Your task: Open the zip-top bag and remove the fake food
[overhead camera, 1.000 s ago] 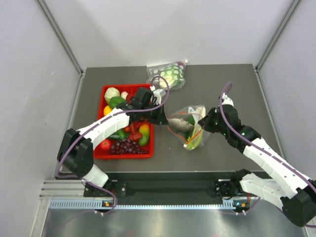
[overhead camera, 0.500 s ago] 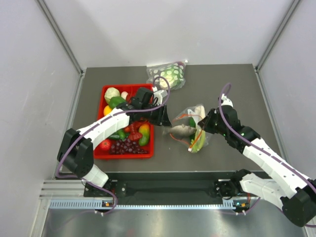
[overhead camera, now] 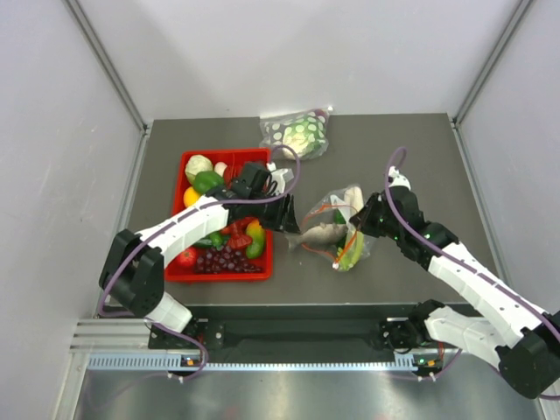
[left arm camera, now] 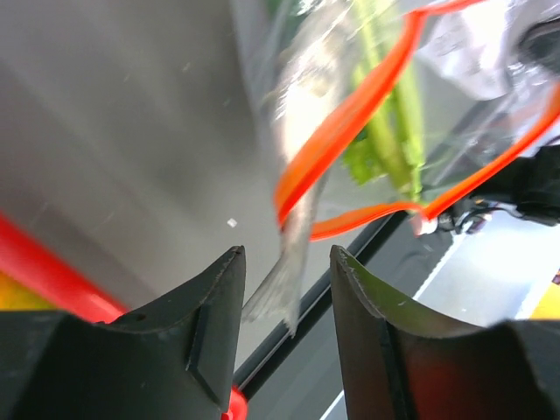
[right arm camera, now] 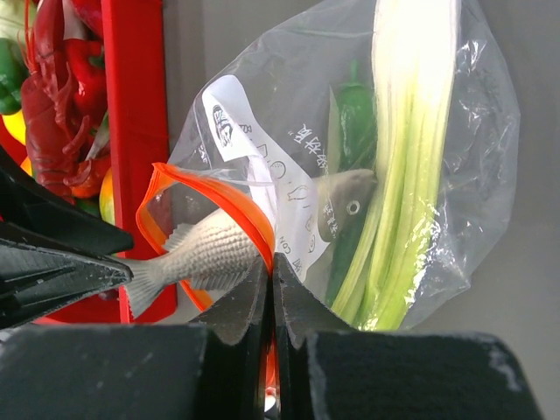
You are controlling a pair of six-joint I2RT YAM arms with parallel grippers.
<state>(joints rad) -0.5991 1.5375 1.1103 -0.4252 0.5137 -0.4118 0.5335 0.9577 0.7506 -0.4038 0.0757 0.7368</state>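
Observation:
The clear zip-top bag (overhead camera: 337, 206) lies on the grey table right of the tray, and its orange zip strip (right arm camera: 219, 197) gapes open. My right gripper (overhead camera: 366, 219) (right arm camera: 271, 262) is shut on that strip. The grey fish (overhead camera: 319, 234) (right arm camera: 206, 254) sticks halfway out of the mouth, tail to the left. My left gripper (overhead camera: 289, 223) (left arm camera: 284, 258) is open, and the fish's tail (left arm camera: 280, 293) hangs between its fingers without being pinched. The celery-like stalk bunch (right arm camera: 407, 131) (left arm camera: 385, 131) and a slim green piece (right arm camera: 357, 109) stay inside the bag.
A red tray (overhead camera: 179, 262) full of fake fruit, with purple grapes (overhead camera: 223, 260) and a pale round head (overhead camera: 199, 164), stands just left of my left gripper. A dotted clear bag (overhead camera: 297, 133) lies at the back. The table's front edge is close below the zip-top bag.
The fish has slid out of the bag's mouth toward the left. My left gripper reached to the mouth and shifted a little toward the table's front edge. The right gripper keeps hold of the zip strip.

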